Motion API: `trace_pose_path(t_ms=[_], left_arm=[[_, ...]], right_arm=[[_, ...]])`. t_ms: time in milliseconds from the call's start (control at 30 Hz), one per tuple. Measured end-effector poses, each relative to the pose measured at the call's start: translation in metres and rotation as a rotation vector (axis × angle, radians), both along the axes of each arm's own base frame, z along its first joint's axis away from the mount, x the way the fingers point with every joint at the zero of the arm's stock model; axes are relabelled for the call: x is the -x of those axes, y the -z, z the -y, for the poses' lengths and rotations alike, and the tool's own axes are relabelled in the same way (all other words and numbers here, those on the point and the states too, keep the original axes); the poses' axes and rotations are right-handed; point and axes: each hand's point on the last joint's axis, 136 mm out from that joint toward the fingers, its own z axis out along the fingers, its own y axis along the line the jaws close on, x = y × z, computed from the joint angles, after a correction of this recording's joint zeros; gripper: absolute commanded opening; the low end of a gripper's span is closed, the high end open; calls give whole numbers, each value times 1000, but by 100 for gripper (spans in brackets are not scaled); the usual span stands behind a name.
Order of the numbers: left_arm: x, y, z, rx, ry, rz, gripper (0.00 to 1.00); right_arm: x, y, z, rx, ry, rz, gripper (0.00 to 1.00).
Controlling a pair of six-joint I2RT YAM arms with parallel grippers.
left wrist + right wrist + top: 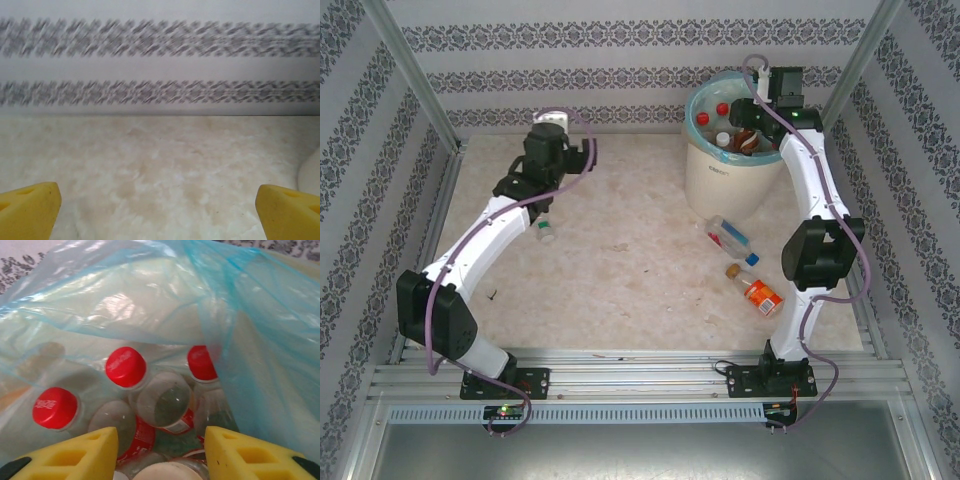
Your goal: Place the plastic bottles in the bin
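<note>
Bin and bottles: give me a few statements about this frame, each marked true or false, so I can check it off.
1. The round off-white plastic bin lined with a turquoise bag stands upright and holds clear plastic bottles with red caps. True.
2. The left end effector is shut on a bottle. False: its yellow fingers stand wide apart with nothing between them.
3. The right end effector hangs over the bin's opening, pointing down at the bottles inside. True.
4. Every bottle is already in the bin. False: a clear plastic bottle with a blue cap and an orange plastic bottle lie on the table in front of it.
</note>
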Motion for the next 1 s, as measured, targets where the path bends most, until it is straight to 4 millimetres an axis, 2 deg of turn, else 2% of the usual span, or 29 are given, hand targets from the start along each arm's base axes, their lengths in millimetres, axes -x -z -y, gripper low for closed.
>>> trace_pose_path(t_ms=[167, 233, 400, 500, 567, 667, 800, 1000], left_arm=[[6, 41, -47, 89, -104, -113, 100], [10, 53, -63, 115, -140, -145, 100], [16, 72, -105, 178, -220, -195, 100], [16, 78, -126, 231, -256, -209, 100], [15, 87, -138, 266, -279, -228, 99], [10, 109, -144, 299, -290, -280, 98], [2, 141, -139, 337, -274, -359, 95], [-10, 176, -132, 375, -263, -451, 91]], right_arm=[[12, -8, -12, -18, -33, -18, 58], [20, -22, -25, -45, -70, -2, 60], [55, -83, -63, -156, -201, 94, 61], [79, -116, -73, -207, -253, 161, 61], [93, -127, -73, -220, -256, 184, 61], [107, -129, -72, -228, -252, 188, 62], [117, -114, -71, -233, -246, 165, 62], [126, -97, -71, -239, -240, 137, 62]])
